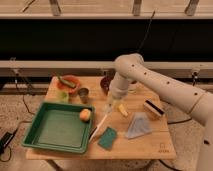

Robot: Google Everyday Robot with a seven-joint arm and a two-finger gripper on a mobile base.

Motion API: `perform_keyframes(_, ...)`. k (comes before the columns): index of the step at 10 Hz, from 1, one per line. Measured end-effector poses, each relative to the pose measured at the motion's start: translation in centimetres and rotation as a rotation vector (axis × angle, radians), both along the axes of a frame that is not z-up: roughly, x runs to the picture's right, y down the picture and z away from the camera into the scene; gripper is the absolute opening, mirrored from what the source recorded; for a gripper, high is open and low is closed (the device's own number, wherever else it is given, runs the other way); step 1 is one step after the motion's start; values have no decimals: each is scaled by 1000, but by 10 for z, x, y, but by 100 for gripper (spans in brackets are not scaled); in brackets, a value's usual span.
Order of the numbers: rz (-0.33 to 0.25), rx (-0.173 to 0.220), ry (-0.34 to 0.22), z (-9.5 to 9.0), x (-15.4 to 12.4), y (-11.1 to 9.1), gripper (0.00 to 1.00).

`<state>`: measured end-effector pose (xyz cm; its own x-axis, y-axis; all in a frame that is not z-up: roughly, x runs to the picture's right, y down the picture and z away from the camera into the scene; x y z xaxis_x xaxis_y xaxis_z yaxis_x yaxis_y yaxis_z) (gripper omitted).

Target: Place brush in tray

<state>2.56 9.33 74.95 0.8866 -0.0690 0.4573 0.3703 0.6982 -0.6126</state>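
The brush (101, 122) has a slim white handle and hangs slanted, its dark lower end by the right rim of the green tray (36, 138). My gripper (110, 104) is shut on the handle's upper end and holds the brush above the table, just right of the tray. The tray lies at the table's front left, and a small orange fruit (85, 114) sits in its right corner.
A green sponge (107, 138) and grey cloth (138, 125) lie at the front right. A tan scrub brush (154, 108) lies further right, and a yellow piece (122, 110) behind the sponge and cloth. An orange bowl (67, 82), metal cup (83, 93), green cup (62, 96) and dark bowl (106, 82) stand behind.
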Motion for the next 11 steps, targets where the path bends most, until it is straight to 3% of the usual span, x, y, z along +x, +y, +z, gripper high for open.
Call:
perform_keyframes(1, -2, 10, -2, 1, -21, -1, 0)
perform_keyframes(3, -30, 47, 4, 2, -34, -6, 0)
perform_keyframes(5, -53, 86, 29, 6, -29, -14, 0)
perform_keyframes(7, -64, 117, 58, 11, -6, -24, 0)
perform_keyframes(11, -55, 196, 133, 8, 65, -60, 0)
